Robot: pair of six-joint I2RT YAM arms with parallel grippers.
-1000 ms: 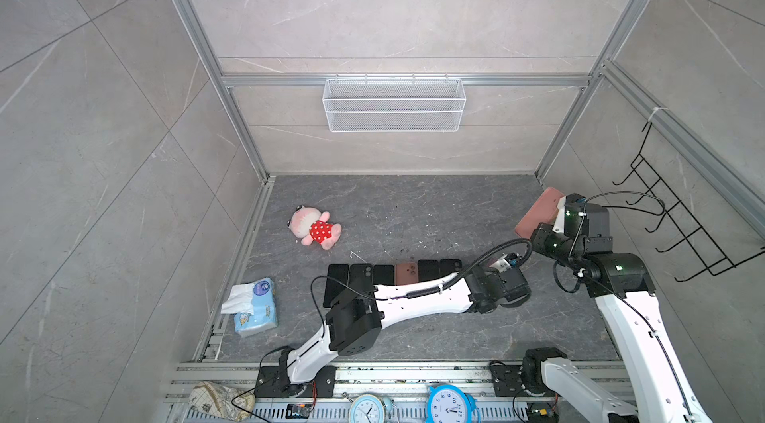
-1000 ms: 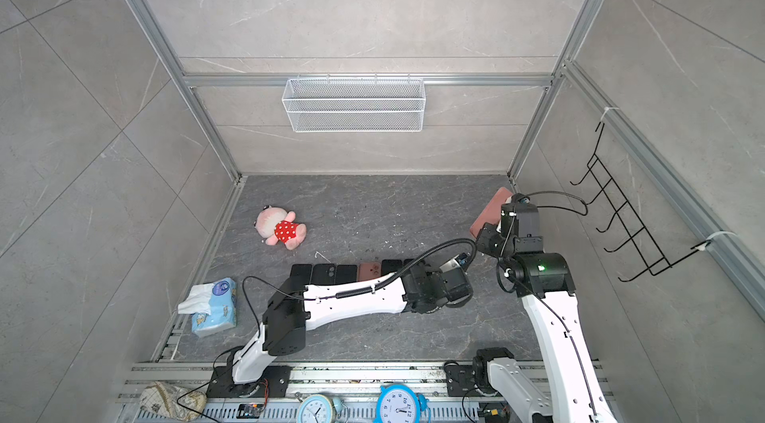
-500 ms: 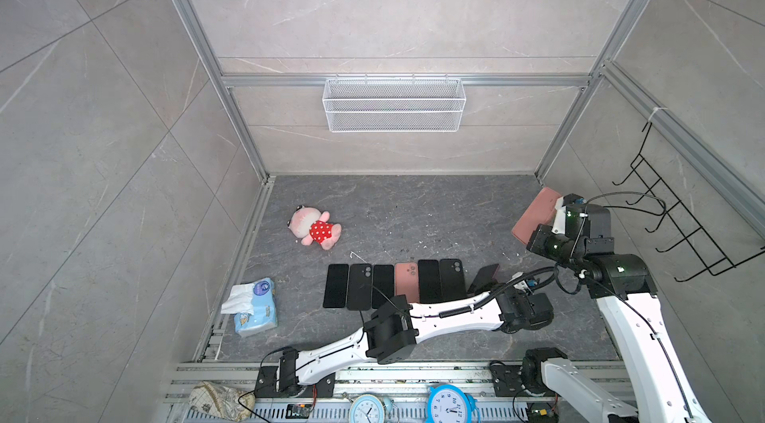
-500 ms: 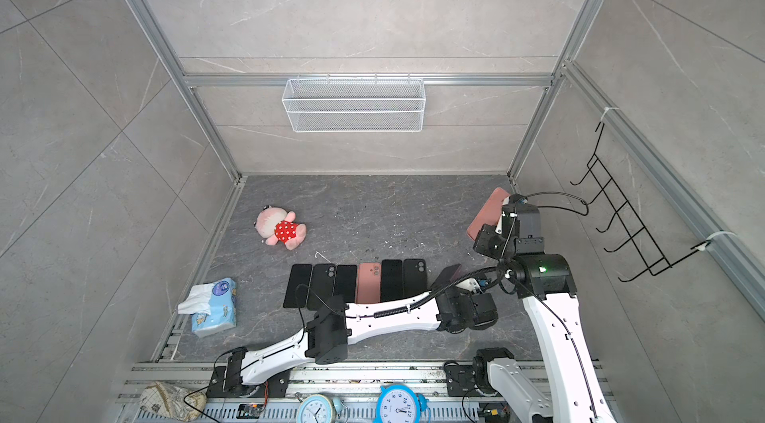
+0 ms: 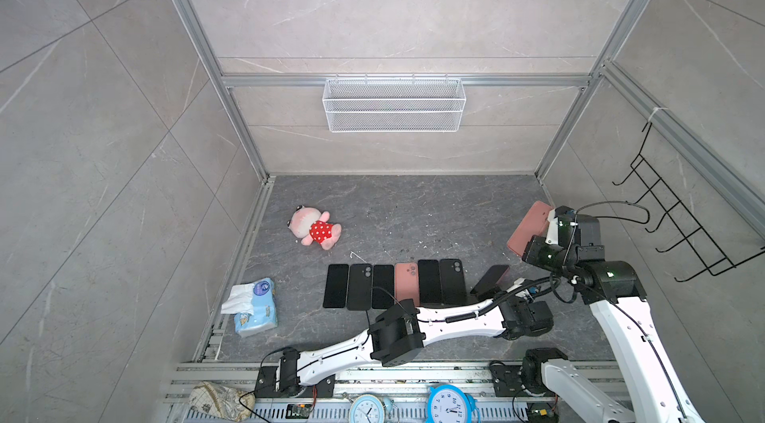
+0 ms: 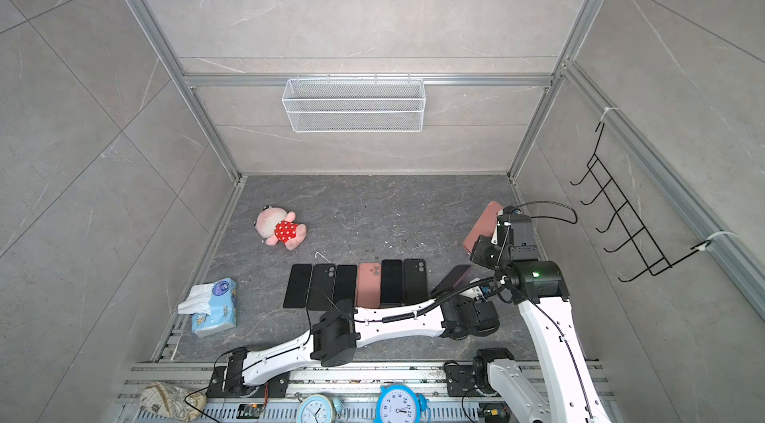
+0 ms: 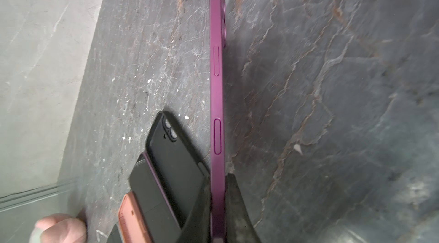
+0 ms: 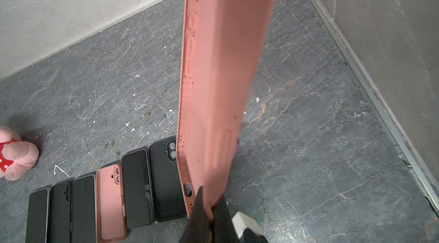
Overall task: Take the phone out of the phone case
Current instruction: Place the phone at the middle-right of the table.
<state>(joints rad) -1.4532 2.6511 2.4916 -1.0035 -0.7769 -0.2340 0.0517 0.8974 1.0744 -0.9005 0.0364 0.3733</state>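
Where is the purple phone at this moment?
In both top views the purple phone is held in the left gripper, on the robot's right side, just past the right end of the row of phones and cases.

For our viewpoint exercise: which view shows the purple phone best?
Left wrist: the purple phone, in the left claw, runs edge-on, side buttons clear. Both top views show it small; right wrist shows almost nothing.

A robot lab test cell: aluminium framing (image 5: 281, 80), tiled walls, wire basket (image 5: 393, 110), rail-mounted robot arms (image 5: 455, 319).
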